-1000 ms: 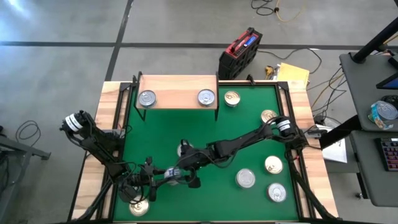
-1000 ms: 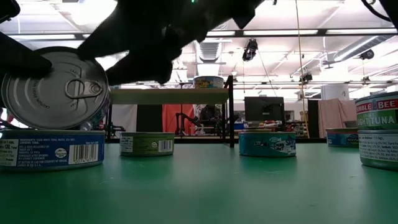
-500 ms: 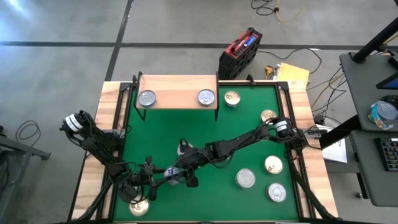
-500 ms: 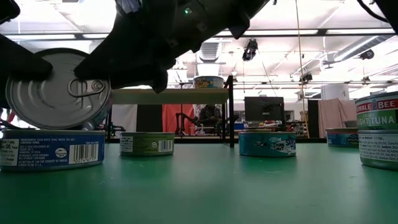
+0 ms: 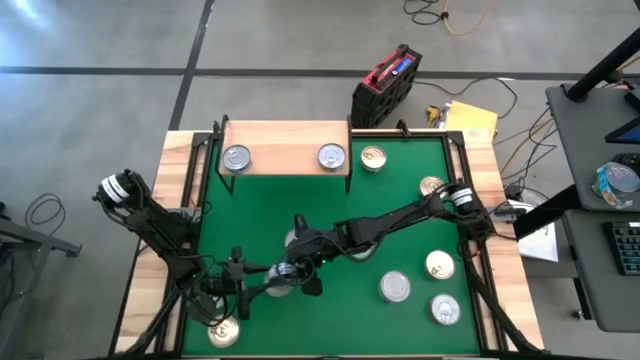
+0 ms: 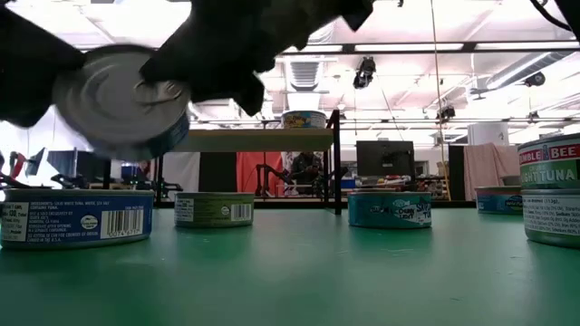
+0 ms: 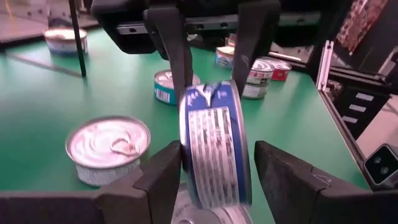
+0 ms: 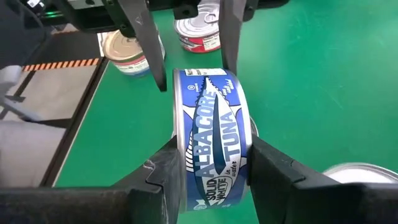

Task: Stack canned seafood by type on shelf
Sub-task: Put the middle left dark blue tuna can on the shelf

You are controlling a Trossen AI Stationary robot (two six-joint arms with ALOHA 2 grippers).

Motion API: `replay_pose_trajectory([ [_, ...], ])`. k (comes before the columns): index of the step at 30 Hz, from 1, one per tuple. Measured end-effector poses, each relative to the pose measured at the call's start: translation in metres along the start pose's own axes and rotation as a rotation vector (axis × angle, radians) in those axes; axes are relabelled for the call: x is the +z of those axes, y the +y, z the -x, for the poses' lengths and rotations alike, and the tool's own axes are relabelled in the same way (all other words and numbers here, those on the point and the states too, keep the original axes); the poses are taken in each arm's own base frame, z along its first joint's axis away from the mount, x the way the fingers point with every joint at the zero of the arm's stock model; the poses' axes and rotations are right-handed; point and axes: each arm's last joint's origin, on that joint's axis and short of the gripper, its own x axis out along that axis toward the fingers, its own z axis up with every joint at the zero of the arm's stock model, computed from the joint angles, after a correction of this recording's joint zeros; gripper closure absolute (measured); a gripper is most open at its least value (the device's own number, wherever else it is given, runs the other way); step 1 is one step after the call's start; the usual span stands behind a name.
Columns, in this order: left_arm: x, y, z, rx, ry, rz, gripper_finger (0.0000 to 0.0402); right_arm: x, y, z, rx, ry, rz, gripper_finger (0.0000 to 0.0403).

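My right gripper is clamped on the blue-sided round albacore tuna tin, held on edge above the green mat. My left gripper brackets it, fingers apart. The light-wood shelf lies well beyond.

A green mat covers the wooden table, whose pale edge shows on both sides. Behind the table, on the grey floor, a red and black case stands just beside a yellow pad (cables trail near it). A grey desk sits well to one side with a keyboard at its edge. Across the room, a dark monitor shows under ceiling lights.
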Motion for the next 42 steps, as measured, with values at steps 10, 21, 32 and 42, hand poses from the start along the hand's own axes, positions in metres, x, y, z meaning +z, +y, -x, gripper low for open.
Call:
replay_pose_trajectory([
  [10,0.036,-0.014,0.006,0.005,-0.078,-0.296,0.0214,0.030,-0.023,0.065,-0.088,0.028,-0.145,0.0268],
  [21,0.055,-0.020,0.009,0.199,-0.135,-0.602,0.0214,0.058,-0.094,0.134,-0.079,-0.078,-0.495,0.0268],
  [32,0.056,-0.014,0.011,0.418,-0.159,-0.705,0.0214,0.087,-0.162,0.178,-0.117,-0.241,-0.594,0.0268],
  [42,0.056,-0.014,0.012,0.431,-0.143,-0.787,0.0214,0.111,-0.197,0.182,-0.138,-0.306,-0.598,0.0268],
])
